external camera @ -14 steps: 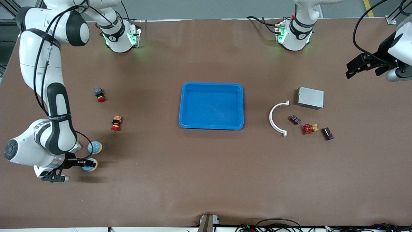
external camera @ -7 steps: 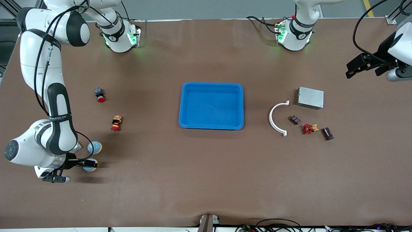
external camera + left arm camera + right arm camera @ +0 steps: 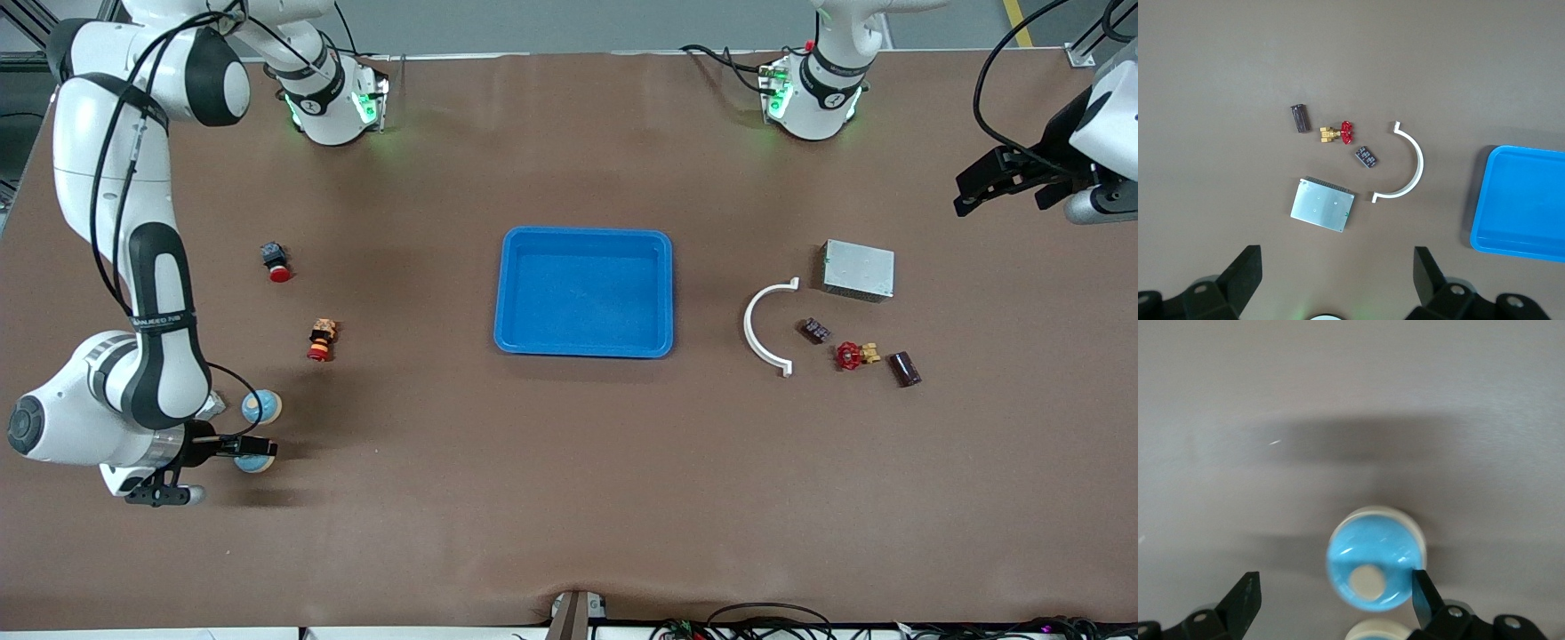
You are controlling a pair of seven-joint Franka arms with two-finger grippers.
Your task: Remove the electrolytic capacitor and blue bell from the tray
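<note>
- Hovering low over the right arm's end of the counter [image 3: 444,498], the right claw [image 3: 253,447] has its fingers spread, released, and grips nothing.
- One blue bell [image 3: 254,460] sits on the counter partly under those fingers; in the right wrist view the bell [image 3: 1377,567] lies between the two fingertips, one fingertip [image 3: 1423,593] just at its rim and the other well apart from it.
- A second blue bell [image 3: 262,406] stands just beside the first, farther from the front camera.
- Two small red-capped buttons rest farther from the camera still: one with an orange body [image 3: 321,340], one with a dark body [image 3: 276,261].
- The blue tray [image 3: 584,341] sits mid-counter with nothing in it.
- The left claw [image 3: 978,191] hangs in the air over the left arm's end of the counter, fingers spread and released, holding nothing; this arm waits.
- The dark cylindrical capacitor [image 3: 906,368] lies on the counter toward the left arm's end, near a red-handled valve [image 3: 854,356].
- Beside the valve lies a small dark block [image 3: 814,331], then a white curved strip [image 3: 765,329].
- A grey metal box [image 3: 857,270] lies farther from the camera than these parts.
</note>
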